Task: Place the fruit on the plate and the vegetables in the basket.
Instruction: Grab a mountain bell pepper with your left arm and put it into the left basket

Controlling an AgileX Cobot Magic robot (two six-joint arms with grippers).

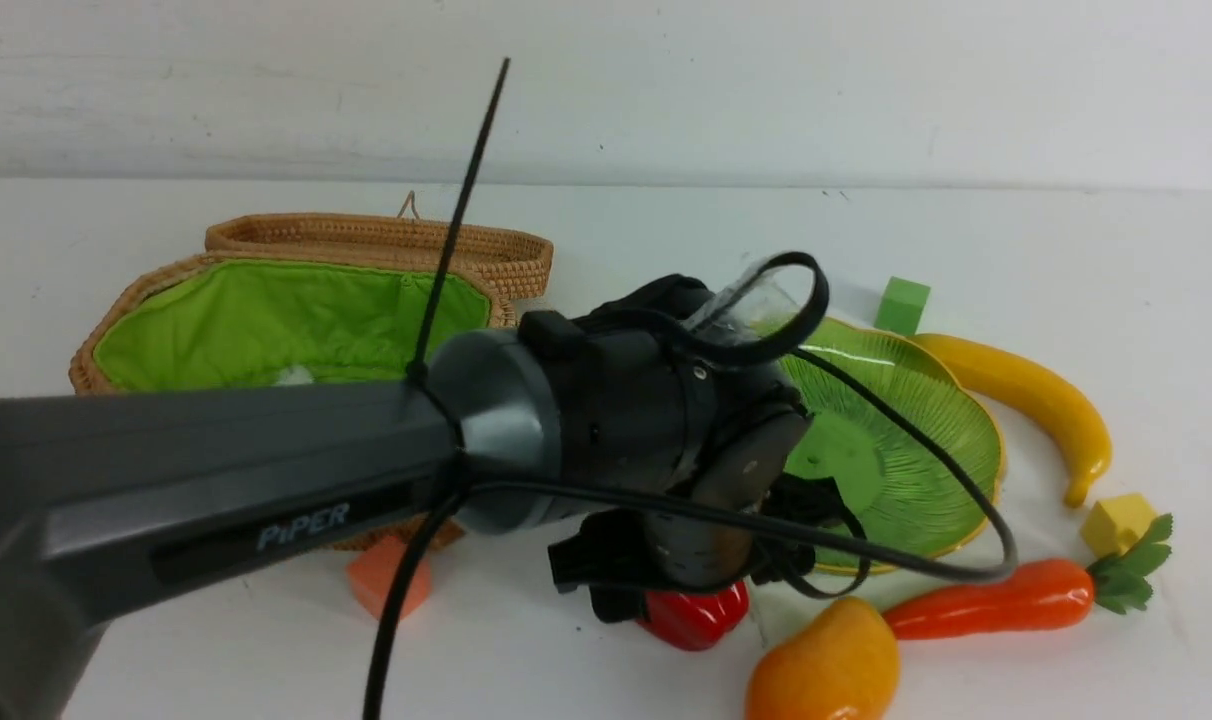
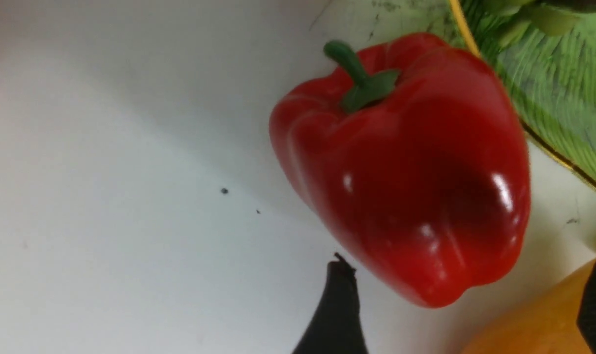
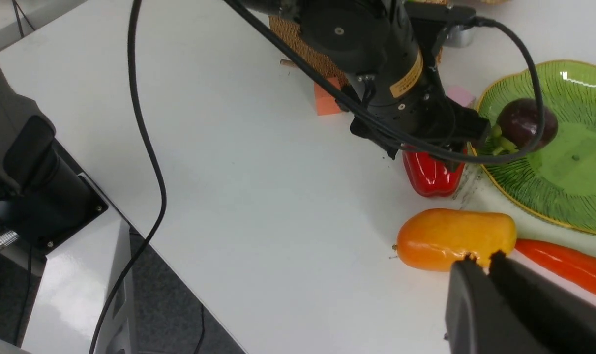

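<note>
The left gripper [image 2: 467, 268], jaws spread, is hovering over the glossy red toy bell pepper [image 2: 406, 167], whose long axis is apparently running crosswise to the closing direction.

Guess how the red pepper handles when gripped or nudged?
Probably slippery: the red bell pepper is glossy, with bright highlights. It lies on its side, rounded, so a push may roll it. Likely stiff and light: moulded-plastic look.
</note>
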